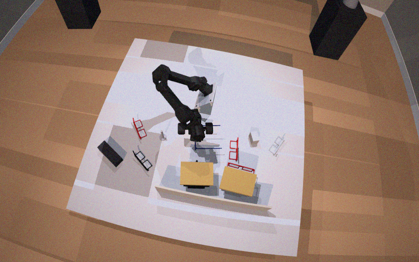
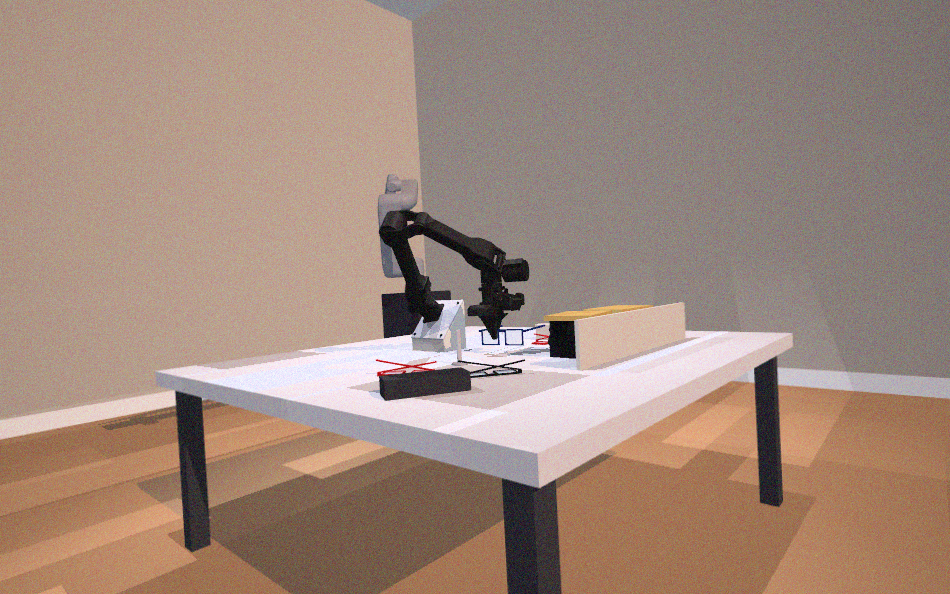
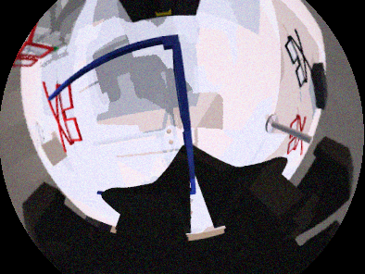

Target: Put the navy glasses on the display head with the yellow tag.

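The navy glasses [image 1: 210, 148] [image 2: 532, 327] [image 3: 182, 93] hang above the table, with both temples open and pointing right in the top view. My gripper [image 2: 496, 336] [image 3: 186, 148] is shut on their front frame near the bridge. The black display head [image 1: 196, 186] [image 2: 561, 339] stands under the left yellow-orange board. A small yellow tag [image 3: 163, 12] shows on the dark shape at the top of the wrist view; the glasses are in front of this head, apart from it. The other head, with a green tag [image 3: 55, 48], wears red glasses [image 1: 240, 166] and is mostly hidden under the right board.
The boards [image 1: 196, 173] [image 1: 238, 181] cover both heads from above. A pale wall [image 1: 213, 197] [image 2: 630, 336] runs behind them. Loose red glasses [image 1: 237, 149] lie right of my gripper. Left are a post [image 1: 162, 135], red and black glasses, and a dark block [image 1: 110, 153]. A white block [image 1: 254, 136] stands right.
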You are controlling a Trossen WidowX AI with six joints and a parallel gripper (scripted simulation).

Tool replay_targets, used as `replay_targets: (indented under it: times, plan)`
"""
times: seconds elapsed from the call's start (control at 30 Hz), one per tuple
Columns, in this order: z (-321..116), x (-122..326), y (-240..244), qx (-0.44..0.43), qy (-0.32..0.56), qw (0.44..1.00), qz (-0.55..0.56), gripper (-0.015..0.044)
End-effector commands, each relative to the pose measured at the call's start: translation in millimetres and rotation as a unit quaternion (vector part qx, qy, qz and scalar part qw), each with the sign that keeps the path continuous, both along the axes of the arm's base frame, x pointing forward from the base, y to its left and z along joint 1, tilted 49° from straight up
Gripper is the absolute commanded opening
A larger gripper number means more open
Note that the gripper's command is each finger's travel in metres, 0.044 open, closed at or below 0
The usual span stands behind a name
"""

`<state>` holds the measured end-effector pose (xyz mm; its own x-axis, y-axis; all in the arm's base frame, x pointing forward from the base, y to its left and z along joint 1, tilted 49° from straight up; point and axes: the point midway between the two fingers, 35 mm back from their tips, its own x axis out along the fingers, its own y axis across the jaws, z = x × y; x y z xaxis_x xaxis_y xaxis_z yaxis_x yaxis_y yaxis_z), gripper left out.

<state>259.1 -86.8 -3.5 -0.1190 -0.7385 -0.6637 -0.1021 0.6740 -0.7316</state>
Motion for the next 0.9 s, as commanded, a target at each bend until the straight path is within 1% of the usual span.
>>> replay_targets:
  times: [0.0, 0.67, 0.8, 0.87]
  plan:
    - [-2, -2, -3, -0.003, 0.003, 1.0, 0.002, 0.0]
    - [-12, -7, -17, -0.006, 0.004, 1.0, 0.001, 0.0]
    - [-11, -5, -14, -0.003, 0.001, 1.0, -0.001, 0.0105]
    - [-11, -5, -14, -0.003, 0.001, 1.0, -0.001, 0.0107]
